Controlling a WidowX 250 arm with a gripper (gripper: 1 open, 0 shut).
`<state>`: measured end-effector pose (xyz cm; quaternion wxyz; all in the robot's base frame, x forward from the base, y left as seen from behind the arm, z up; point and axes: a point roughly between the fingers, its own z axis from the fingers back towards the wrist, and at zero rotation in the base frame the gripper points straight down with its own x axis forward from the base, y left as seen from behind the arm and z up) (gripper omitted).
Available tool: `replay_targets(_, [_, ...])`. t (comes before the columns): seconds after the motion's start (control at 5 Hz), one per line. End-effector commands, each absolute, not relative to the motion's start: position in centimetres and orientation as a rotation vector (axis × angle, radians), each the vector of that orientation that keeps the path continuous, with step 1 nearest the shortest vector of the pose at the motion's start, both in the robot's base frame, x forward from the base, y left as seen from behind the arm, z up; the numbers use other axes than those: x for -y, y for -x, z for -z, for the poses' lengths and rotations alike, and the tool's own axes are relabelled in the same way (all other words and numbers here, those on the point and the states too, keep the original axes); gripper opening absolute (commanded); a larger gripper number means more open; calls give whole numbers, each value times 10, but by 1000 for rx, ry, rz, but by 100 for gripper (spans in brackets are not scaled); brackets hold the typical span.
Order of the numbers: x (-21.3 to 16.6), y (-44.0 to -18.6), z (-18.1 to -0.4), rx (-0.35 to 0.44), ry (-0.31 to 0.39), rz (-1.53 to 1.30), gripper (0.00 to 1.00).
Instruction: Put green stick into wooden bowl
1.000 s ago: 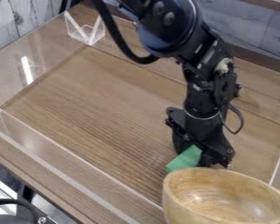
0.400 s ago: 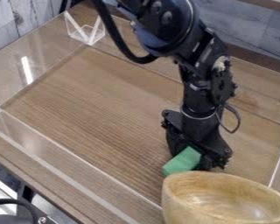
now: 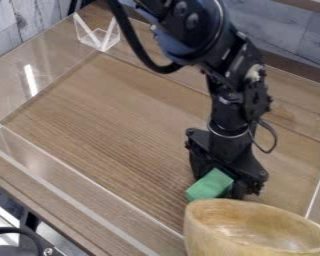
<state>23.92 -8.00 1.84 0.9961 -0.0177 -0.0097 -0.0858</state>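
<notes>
From my remote seat I had the arm (image 3: 200,40) reaching in from the far side of the wooden table (image 3: 109,125), its dark, jointed body coming down to the gripper (image 3: 227,177) on the right half of the scene. The green stick (image 3: 210,187) was at the gripper's near-left side, partly covered by the dark fingers. I could not tell from my view whether the gripper had the stick clenched or had released it, as the fingertips were lost among the dark parts around them.

The stick lay slantwise in my view, its left end nearer to me, and it was outside the wooden bowl (image 3: 200,232), by the far-left part of the rim. I could not make out whether the two were touching. The bowl sat at the near right, light tan, thick-rimmed and mouth up, its near side cut off by my view.

A white, thin-framed object (image 3: 97,33) stood at the far left, well apart from the bowl. A black cable (image 3: 133,45) curved beside the upper arm, and I had another dark, curved piece (image 3: 19,232) at the near-left corner.
</notes>
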Motion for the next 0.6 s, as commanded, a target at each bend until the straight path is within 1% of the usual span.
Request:
replay_targets(0.0, [89,-247,-28,54,48,177,100])
replay_targets(0.4, [92,-248,-29,52,49,166,100])
